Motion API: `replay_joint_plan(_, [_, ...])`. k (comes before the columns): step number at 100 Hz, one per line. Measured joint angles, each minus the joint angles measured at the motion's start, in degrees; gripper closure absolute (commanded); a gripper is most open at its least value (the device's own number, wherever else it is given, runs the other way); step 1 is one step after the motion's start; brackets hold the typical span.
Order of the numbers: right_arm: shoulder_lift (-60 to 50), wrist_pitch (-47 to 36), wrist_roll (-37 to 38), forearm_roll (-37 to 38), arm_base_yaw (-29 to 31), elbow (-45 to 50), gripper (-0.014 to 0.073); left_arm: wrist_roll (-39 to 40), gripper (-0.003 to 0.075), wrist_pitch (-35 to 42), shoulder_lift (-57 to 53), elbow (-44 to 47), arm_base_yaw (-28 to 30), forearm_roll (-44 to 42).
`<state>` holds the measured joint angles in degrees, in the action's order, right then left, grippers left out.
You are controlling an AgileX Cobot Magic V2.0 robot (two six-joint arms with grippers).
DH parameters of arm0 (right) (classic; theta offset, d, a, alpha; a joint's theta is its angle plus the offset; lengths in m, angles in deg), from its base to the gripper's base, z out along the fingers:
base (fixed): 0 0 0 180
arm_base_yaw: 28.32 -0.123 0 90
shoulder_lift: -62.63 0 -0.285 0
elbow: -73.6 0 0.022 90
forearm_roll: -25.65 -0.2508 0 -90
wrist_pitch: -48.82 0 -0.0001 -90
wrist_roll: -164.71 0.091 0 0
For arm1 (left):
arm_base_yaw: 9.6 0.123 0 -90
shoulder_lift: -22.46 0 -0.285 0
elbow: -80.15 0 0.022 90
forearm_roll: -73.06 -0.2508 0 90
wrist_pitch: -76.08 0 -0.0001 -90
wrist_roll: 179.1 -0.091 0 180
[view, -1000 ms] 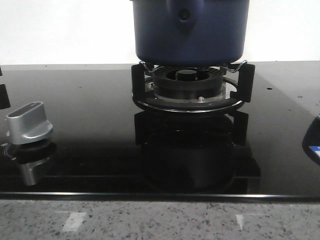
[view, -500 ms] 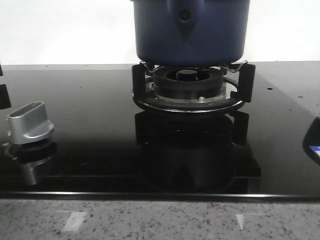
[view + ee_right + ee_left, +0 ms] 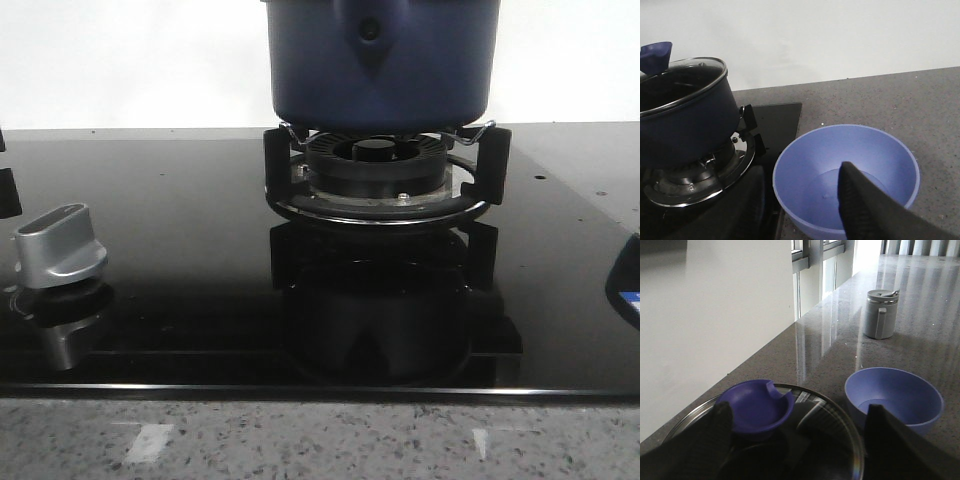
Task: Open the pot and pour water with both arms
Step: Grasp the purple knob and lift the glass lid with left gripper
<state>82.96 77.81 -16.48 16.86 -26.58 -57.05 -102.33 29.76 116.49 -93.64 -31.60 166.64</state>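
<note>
The dark navy pot [image 3: 380,60] stands on the gas burner [image 3: 378,175] at the back centre of the front view. It also shows in the right wrist view [image 3: 687,125], with its glass lid [image 3: 682,82] and blue lid knob [image 3: 655,55] on. My left gripper [image 3: 799,412] is open just above the lid [image 3: 840,425]. The blue knob [image 3: 756,407] lies between its fingers [image 3: 695,445], nearer the left one. My right gripper [image 3: 802,172] is open and empty beside the pot, over the near rim of a light-blue bowl [image 3: 875,150].
The light-blue bowl [image 3: 895,395] sits on the grey counter next to the black glass hob [image 3: 180,260]. A grey lidded jug [image 3: 881,313] stands further along the counter. A silver stove knob [image 3: 58,245] sticks up at the hob's front left.
</note>
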Motion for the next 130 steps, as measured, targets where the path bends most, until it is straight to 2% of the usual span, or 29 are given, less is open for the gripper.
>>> replay_joint_plan(10, [0.0,0.2,0.0,0.0,0.0,0.0,0.0283,-3.7,0.0117,0.3,1.9,0.0,0.0,2.6])
replay_joint_plan(43, [0.0,0.3,0.0,0.0,0.0,0.0,0.0283,-6.9,0.0118,1.0,6.6,0.0,0.0,7.4])
replay_joint_plan(130, [0.0,0.3,-0.1,0.0,0.0,0.0,0.0283,-8.1,0.0121,2.0,17.5,-9.7,-2.7,8.1])
